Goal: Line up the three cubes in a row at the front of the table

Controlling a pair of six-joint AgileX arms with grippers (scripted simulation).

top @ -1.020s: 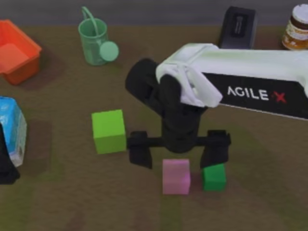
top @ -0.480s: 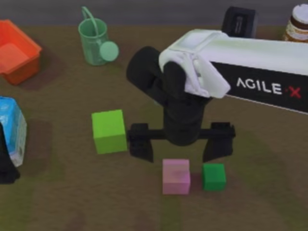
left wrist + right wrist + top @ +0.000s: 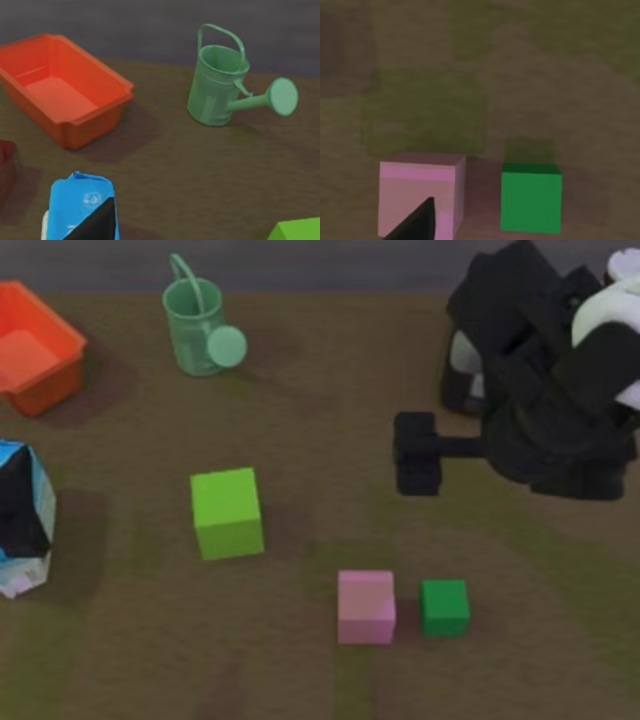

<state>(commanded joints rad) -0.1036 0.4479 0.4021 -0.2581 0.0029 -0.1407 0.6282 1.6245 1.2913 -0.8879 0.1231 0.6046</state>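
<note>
Brown table [image 3: 300, 370] carries three cubes. Pink cube [image 3: 366, 606] and small dark green cube [image 3: 444, 606] sit just beside each other near the front; lime-green cube [image 3: 227, 512] lies apart, farther back and left. Right gripper [image 3: 480, 450] hangs at back right, finger spread indeterminate. Left gripper: state indeterminate.

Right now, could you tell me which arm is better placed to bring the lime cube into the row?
Probably left: the lime cube sits left of the pink cube, nearer the left gripper; the right gripper is pulled back right.
</note>
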